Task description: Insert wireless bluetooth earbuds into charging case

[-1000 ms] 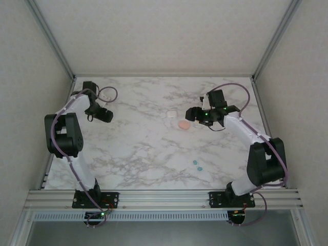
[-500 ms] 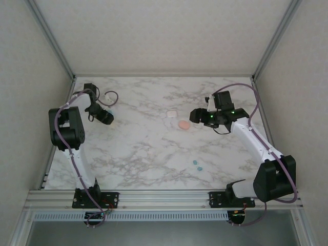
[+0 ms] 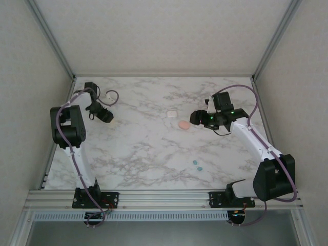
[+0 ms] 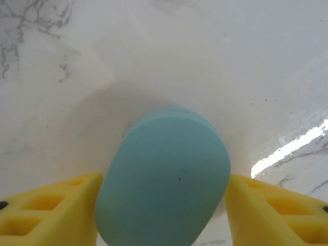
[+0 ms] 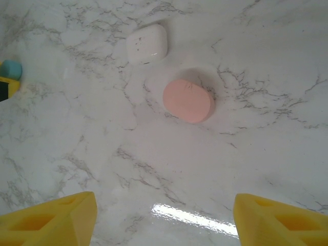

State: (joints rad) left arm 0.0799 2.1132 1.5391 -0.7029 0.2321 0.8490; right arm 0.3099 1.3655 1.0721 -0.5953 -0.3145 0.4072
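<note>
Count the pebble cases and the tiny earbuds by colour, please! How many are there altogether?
Teal case: 1
White case: 1
Pink case: 1
Teal earbuds: 2
Total: 5

Bare marble table [image 3: 133,148] at centre; white case [image 5: 147,44], pink case [image 5: 188,100] ahead of right tool [image 5: 164,215].

Tabletop [image 3: 138,148]: white marble pattern, grey veining, glossy, with a bright streak of glare on its surface.
Frame posts [image 3: 51,38]: bare aluminium, rising at the far corners.
Walls [image 3: 164,36]: pale, lightly textured panels on three sides.
Rail [image 3: 164,197]: ribbed aluminium along the near edge.
</note>
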